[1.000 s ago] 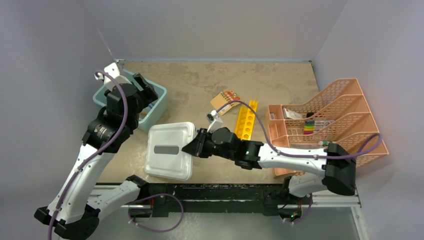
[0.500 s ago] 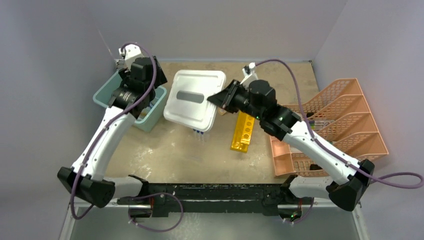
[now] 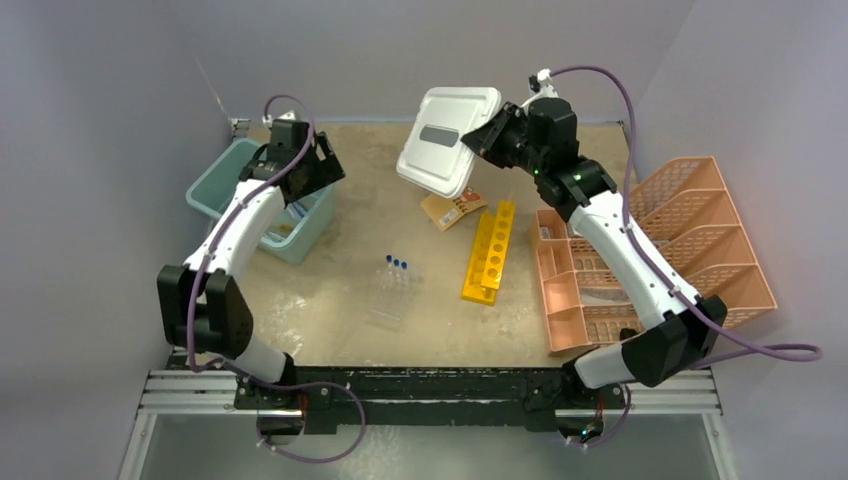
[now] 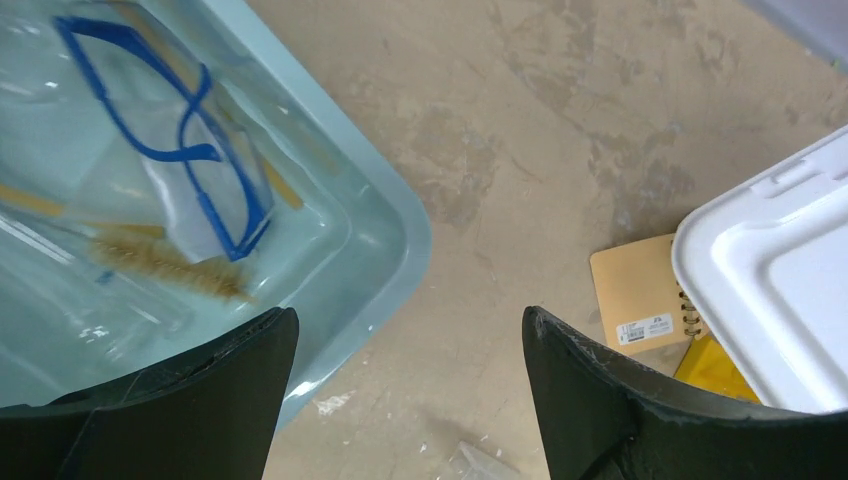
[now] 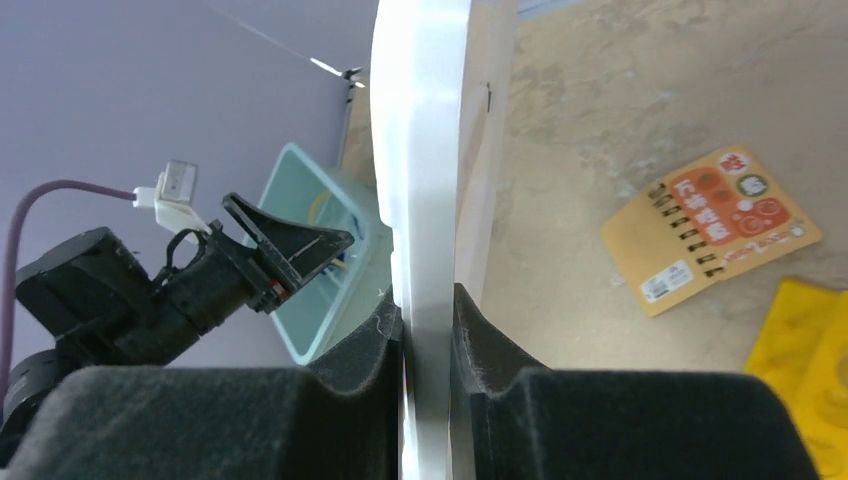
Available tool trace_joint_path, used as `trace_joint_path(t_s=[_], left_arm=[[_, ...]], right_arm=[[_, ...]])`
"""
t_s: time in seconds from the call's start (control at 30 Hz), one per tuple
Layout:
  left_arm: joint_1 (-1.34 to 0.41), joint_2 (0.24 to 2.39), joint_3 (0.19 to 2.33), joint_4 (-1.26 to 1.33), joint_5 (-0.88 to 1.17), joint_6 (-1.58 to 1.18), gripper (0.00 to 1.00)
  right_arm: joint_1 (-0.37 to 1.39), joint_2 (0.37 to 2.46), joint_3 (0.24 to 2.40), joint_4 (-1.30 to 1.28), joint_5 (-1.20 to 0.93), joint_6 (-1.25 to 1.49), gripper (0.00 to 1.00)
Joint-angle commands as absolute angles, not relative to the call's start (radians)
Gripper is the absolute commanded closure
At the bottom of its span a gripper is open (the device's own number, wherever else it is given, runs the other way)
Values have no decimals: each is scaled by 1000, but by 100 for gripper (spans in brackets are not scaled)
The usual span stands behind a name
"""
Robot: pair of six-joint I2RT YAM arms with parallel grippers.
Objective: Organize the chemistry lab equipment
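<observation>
My right gripper (image 3: 488,137) is shut on the edge of a white plastic lid (image 3: 448,140) and holds it tilted in the air above the back of the table. In the right wrist view the lid's edge (image 5: 425,150) is pinched between both pads (image 5: 380,345). A clear tube rack (image 3: 390,296) holding blue-capped tubes (image 3: 396,264) stands mid-table. One yellow rack lies to its right. My left gripper (image 3: 322,168) is open and empty over the right rim of a teal bin (image 3: 226,183). A thin brush (image 4: 170,265) and blue-framed safety glasses (image 4: 190,150) lie in that bin (image 4: 390,215).
A tan spiral notebook (image 3: 455,207) lies under the raised lid; it also shows in the left wrist view (image 4: 640,300) and the right wrist view (image 5: 715,225). The salmon-pink mesh organiser (image 3: 650,250) stands at the right. Grey walls close in the back and sides.
My right gripper has carried the white lid from the front middle up and to the back, uncovering the clear tube rack. My left arm has stretched out to the bin's right rim.
</observation>
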State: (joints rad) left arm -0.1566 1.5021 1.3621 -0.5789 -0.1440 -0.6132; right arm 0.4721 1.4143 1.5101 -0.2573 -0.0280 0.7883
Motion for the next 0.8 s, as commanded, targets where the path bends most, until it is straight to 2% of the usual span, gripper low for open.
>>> trace_joint_path(t_s=[0.0, 0.13, 0.33, 0.53, 0.77], left_arm=[[-150, 1585, 1366, -469, -40, -631, 19], [-150, 1682, 1405, -458, -31, -623, 23], [-154, 1756, 1474, -410, 137, -654, 38], [-198, 1734, 1449, -282, 237, -801, 40], [-254, 1806, 1492, -163, 310, -897, 41]], right_arm=[[418, 1398, 1555, -184, -84, 733, 100], [372, 1396, 1537, -168, -113, 736, 100], [337, 1403, 1542, -150, -137, 723, 100], [317, 1419, 1543, -130, -142, 737, 100], [297, 1433, 1542, -91, -173, 747, 100]])
